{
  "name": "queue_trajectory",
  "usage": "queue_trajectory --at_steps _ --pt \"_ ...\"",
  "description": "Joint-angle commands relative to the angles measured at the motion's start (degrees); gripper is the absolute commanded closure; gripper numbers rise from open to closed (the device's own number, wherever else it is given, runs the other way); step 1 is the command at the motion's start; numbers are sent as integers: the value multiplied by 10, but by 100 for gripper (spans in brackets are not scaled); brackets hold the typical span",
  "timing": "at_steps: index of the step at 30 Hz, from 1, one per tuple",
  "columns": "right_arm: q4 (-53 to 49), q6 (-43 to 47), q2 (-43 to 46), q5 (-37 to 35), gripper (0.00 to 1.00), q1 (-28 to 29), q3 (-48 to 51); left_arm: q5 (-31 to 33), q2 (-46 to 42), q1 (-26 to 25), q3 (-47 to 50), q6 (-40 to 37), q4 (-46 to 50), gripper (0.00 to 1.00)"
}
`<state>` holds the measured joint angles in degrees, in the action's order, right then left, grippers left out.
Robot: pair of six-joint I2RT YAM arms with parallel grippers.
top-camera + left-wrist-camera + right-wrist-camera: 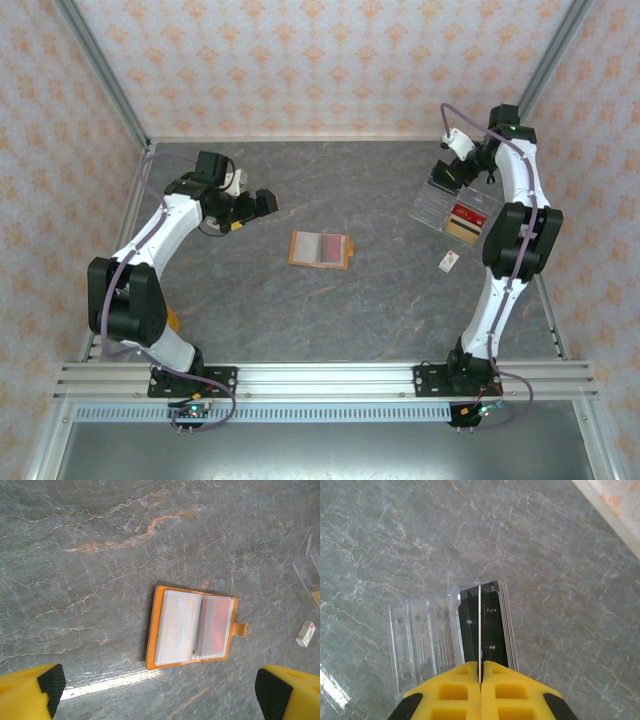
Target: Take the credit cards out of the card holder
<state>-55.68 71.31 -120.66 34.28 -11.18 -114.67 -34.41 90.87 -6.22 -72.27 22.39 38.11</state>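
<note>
Card holder (177,627) is laid open and flat near the middle of the grey, veined table (380,190). It is an orange, book-like folder with greyish see-through pockets, and a red credit card (217,625) is seen in one pocket. The left gripper (161,687) is held above it with the padded yellow fingers spread wide and nothing gripped. The right gripper (481,666) is pressed together on a thin card (480,625), held edge-on over a clear, ribbed plastic tray (420,630).

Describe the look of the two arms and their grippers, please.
The left arm and right arm have white links and black joints, with a thin purplish cable along each. The wrist views show chunky yellow fingers on the left gripper and right gripper, with black pads.
</note>
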Motion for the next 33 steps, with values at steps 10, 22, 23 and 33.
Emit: queue_trajectory --at_steps 10,22,23,33 --pt "-11 22 -29 2 100 -4 -8 -23 19 5 -10 -3 -8 0" --pt "-22 19 -53 15 100 -4 -13 -26 22 5 -11 -4 -6 0" --pt "-24 17 -54 18 100 -4 -14 -26 23 5 -10 -4 -6 0" --pt "-19 -16 -55 60 99 -4 -5 -27 23 5 -10 -6 -5 0"
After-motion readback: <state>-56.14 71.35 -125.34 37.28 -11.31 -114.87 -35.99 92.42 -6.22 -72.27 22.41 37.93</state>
